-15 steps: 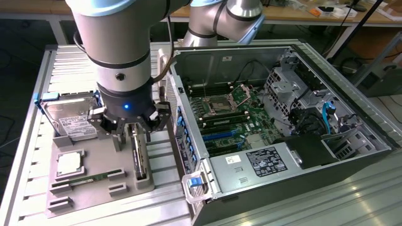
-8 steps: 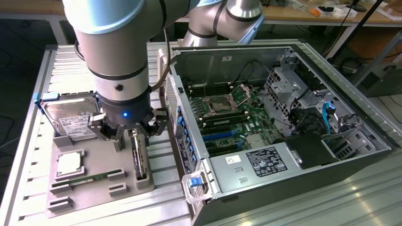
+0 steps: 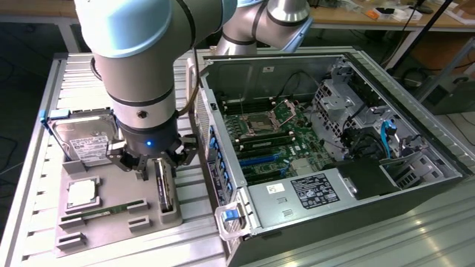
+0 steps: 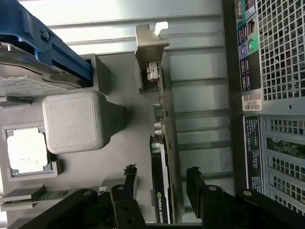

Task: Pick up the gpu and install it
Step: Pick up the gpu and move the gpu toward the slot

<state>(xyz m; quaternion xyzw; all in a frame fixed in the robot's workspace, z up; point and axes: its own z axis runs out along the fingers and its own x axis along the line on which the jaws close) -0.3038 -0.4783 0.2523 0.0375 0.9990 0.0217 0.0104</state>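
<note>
Wrist view gave me the clearest read: the fingers (image 4: 127, 188) stood apart, one on each side of the gpu (image 4: 161, 157). A gap showed between each finger and the card, so nothing was clamped. The gpu stood on edge in its slot in the grey fixture tray (image 4: 119, 86), with its silver end bracket (image 4: 151, 40) at the end away from the fingers. The exterior view showed the arm (image 3: 137, 72) hanging over that tray on the slatted counter (image 3: 193, 245), with the open computer case (image 3: 415, 183) near the tray. I judged the task to be at its start: the card sat unlifted in the tray, so both the pick-up and the install into the case were left. The card was turned edge-on, so its fan face was hidden from me, and its near end was cut off between the fingers. I could not make out which slot on the motherboard (image 3: 275, 139) was meant for it.
</note>
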